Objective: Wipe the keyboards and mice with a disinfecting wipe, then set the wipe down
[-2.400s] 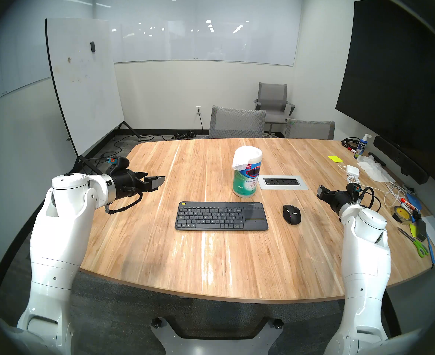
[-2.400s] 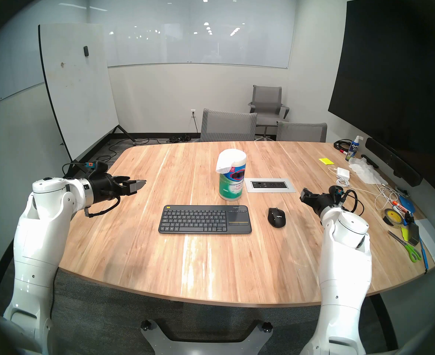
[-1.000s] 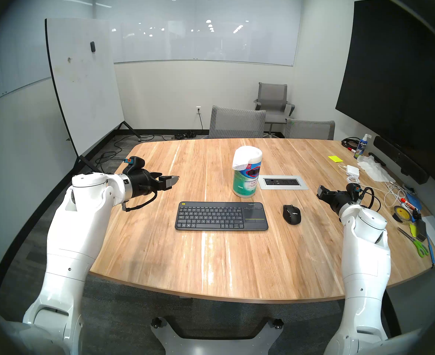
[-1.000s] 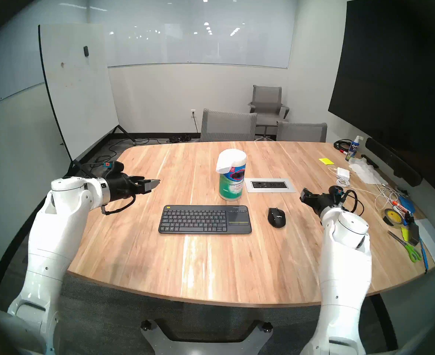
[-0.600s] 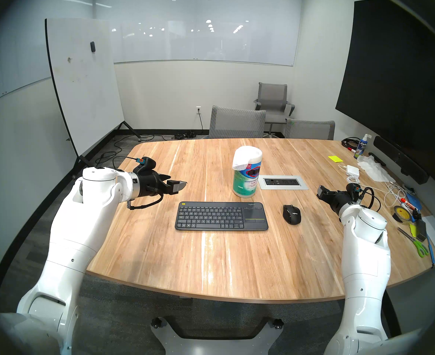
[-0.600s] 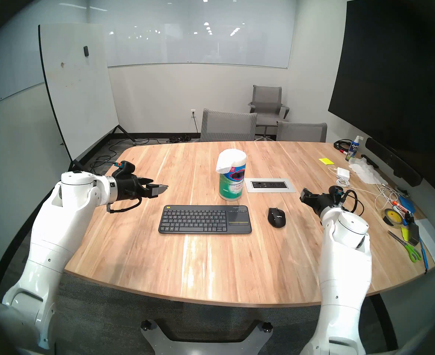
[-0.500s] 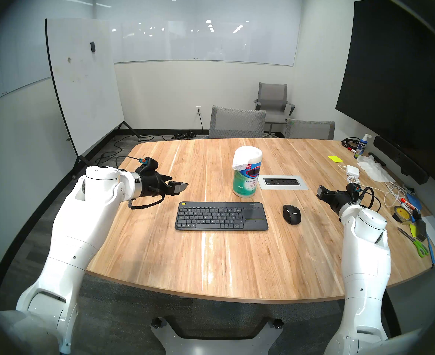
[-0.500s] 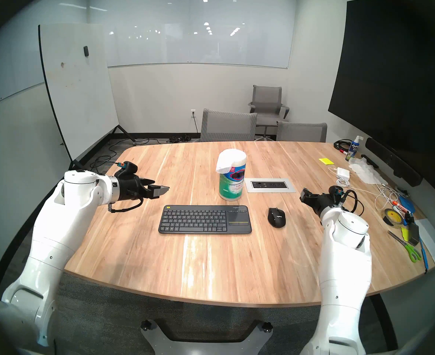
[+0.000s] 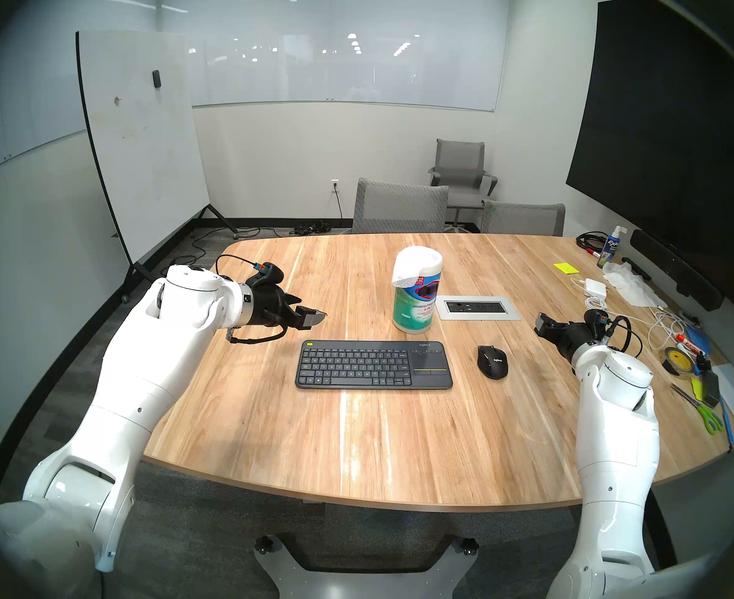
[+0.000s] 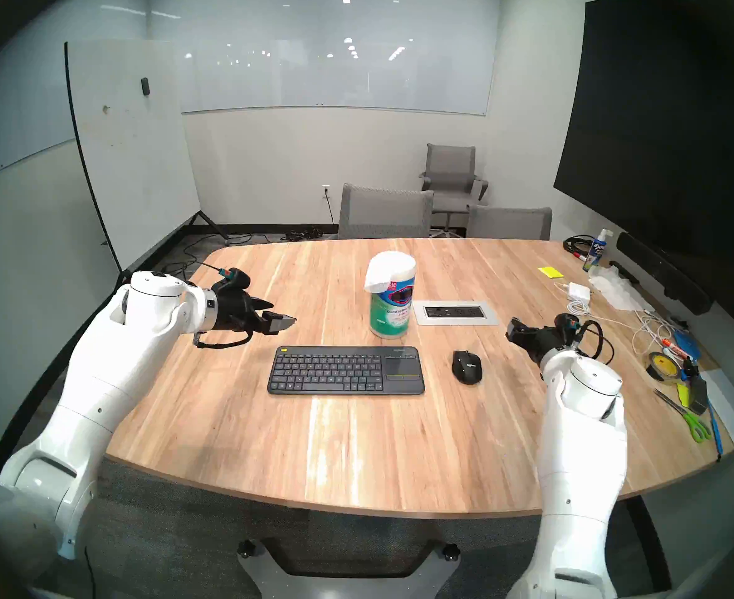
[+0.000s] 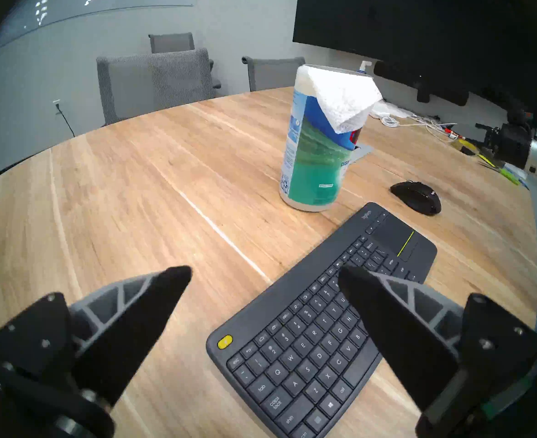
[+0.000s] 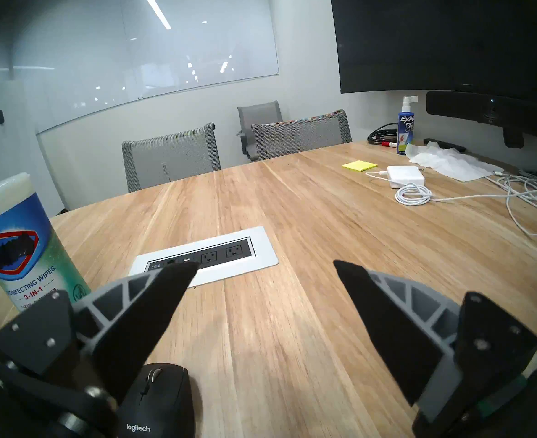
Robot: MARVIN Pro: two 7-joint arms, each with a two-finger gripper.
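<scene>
Hovering over the desk (image 9: 356, 447), both grippers hang empty with fingers spread apart.

Nearest, at lower centre of the head view, the keyboard (image 9: 374, 364) lies flat; the mouse (image 9: 492, 361) sits just right of it. Left gripper (image 9: 313, 318) floats at centre left, above the desk beside the keyboard's yellow-button corner; right gripper (image 9: 544, 326) hangs at centre right, near the mouse. Farther back, mid-frame, the wipe (image 9: 410, 268) drapes over the top of the upright canister (image 9: 415, 308).
</scene>
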